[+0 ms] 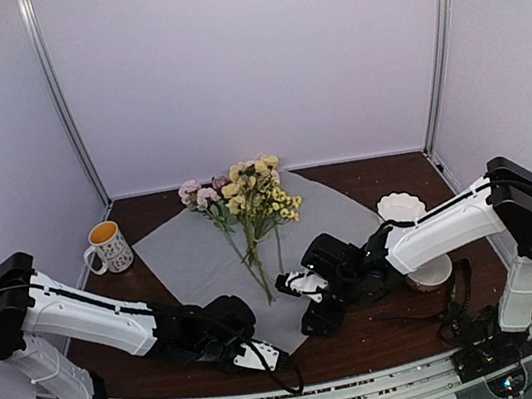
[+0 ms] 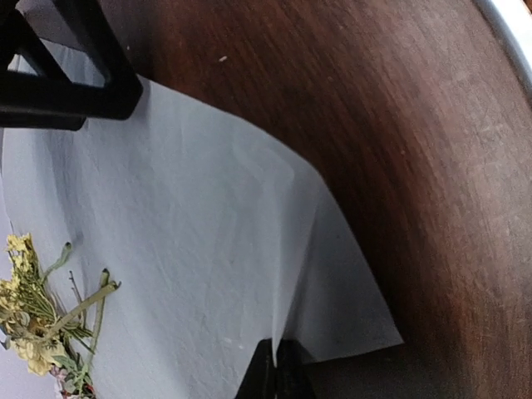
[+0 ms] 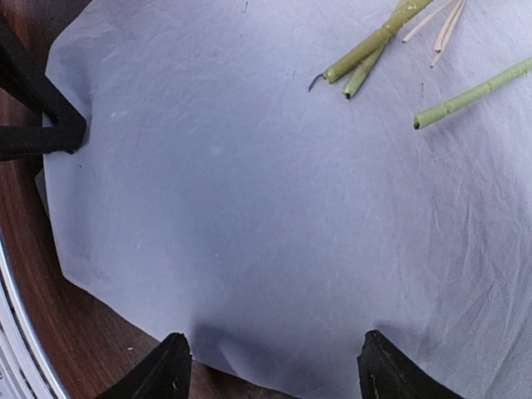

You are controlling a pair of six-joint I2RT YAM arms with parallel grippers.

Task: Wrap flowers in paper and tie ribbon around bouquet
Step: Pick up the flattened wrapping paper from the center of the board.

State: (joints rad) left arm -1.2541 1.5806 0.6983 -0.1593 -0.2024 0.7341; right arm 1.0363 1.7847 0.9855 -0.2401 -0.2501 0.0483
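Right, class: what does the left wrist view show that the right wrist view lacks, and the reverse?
Only the left wrist view: yellow flowers and the left tool shut on the edge of the paper. Only the right wrist view: the cut stem ends and the right tool open over the paper. Both: the pale paper on the brown table.

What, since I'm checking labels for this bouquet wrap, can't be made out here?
Ribbon: top view, dark strands near the right arm's base too small to tell from cable.
Bowl: top view, mostly under the right arm.
Left gripper: left wrist view, tips cut by bottom edge.
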